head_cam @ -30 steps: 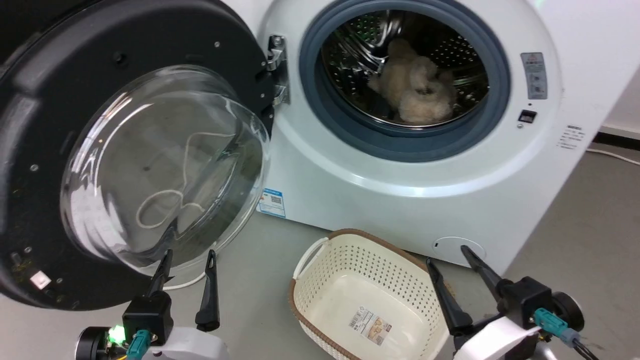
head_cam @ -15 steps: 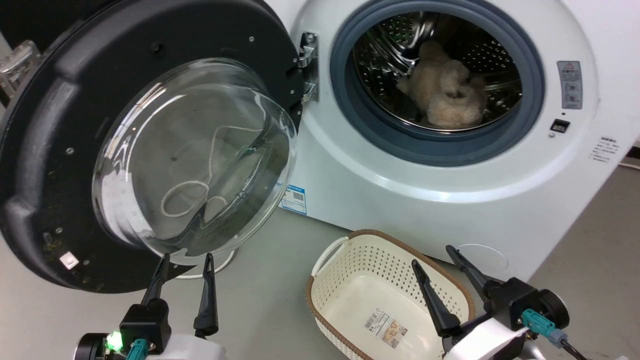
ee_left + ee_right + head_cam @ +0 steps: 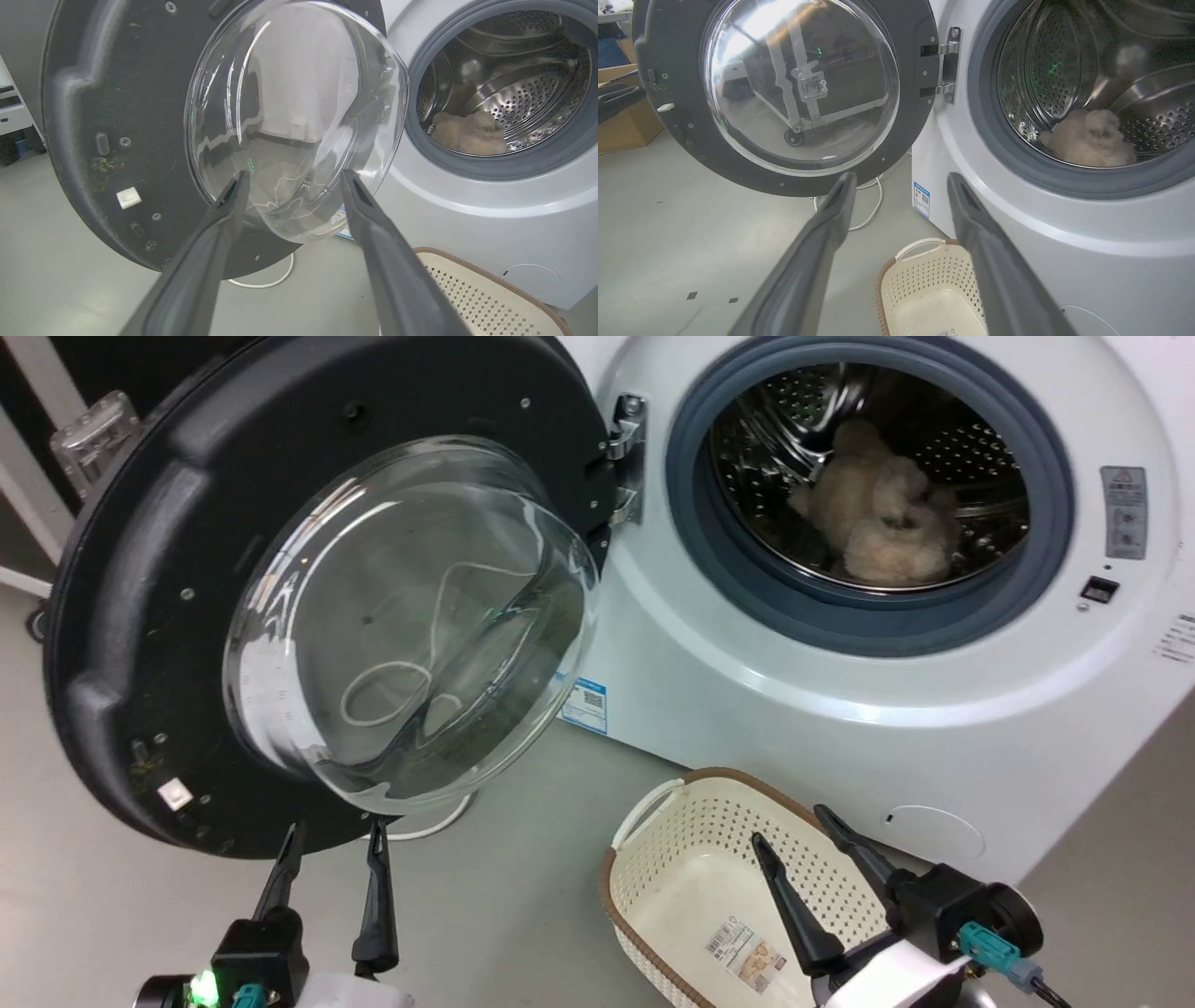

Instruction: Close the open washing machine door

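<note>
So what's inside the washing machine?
A fluffy cream bundle lies in the shiny holed drum of the washing machine. It could be a soft toy or a towel; I cannot tell. The grey rubber ring hides the drum's front bottom, so anything lying there is covered.

You are looking at no lettering sharp enough to read. The washing machine [image 3: 803, 737] is carrying a blue sticker [image 3: 584, 706] with a QR-like square low on its front, a grey label [image 3: 1123, 512] with a red warning triangle beside the drum mouth, and faint print lines [image 3: 1178, 637] further right. The basket [image 3: 709, 831] is showing a barcode label [image 3: 744, 949] inside, equally illegible.
</note>
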